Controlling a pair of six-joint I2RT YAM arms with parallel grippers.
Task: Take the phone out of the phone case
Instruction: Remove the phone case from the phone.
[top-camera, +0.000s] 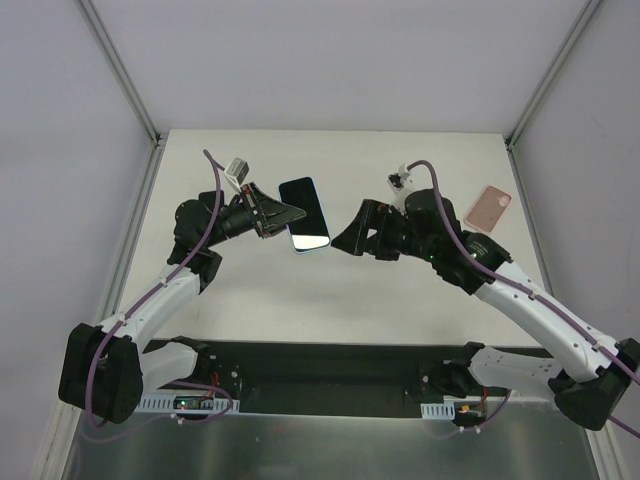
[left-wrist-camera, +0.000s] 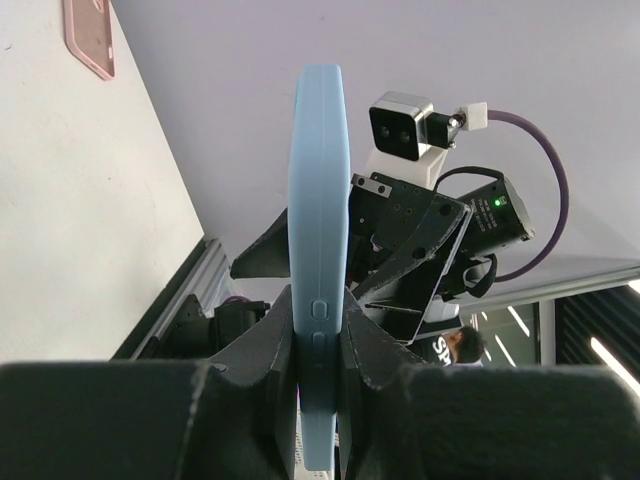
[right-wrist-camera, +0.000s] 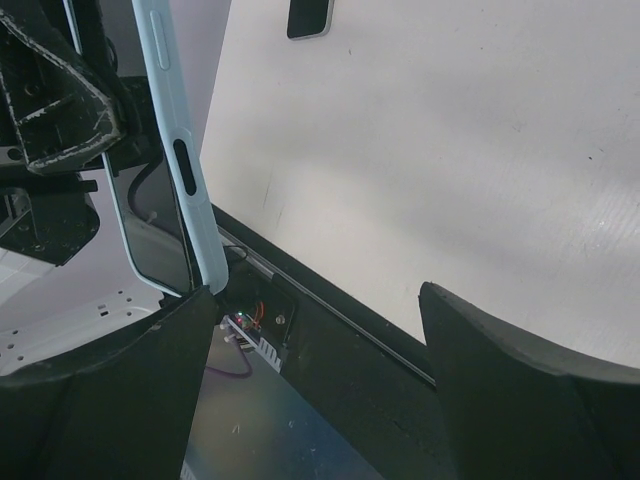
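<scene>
A phone with a dark screen sits in a light blue case (top-camera: 308, 215). My left gripper (top-camera: 292, 215) is shut on its left edge and holds it above the table, screen up. In the left wrist view the case (left-wrist-camera: 318, 200) stands edge-on, clamped between my fingers (left-wrist-camera: 320, 345). My right gripper (top-camera: 340, 230) is open just right of the phone. In the right wrist view the case edge (right-wrist-camera: 178, 150) runs down to the tip of one finger (right-wrist-camera: 190, 320), and the gripper (right-wrist-camera: 318, 300) holds nothing.
An empty pink case (top-camera: 488, 207) lies on the table at the far right and shows in the left wrist view (left-wrist-camera: 90, 35). A dark flat rectangle (right-wrist-camera: 310, 15) lies on the white table (right-wrist-camera: 450, 150). The black base strip (top-camera: 320, 365) runs along the near edge.
</scene>
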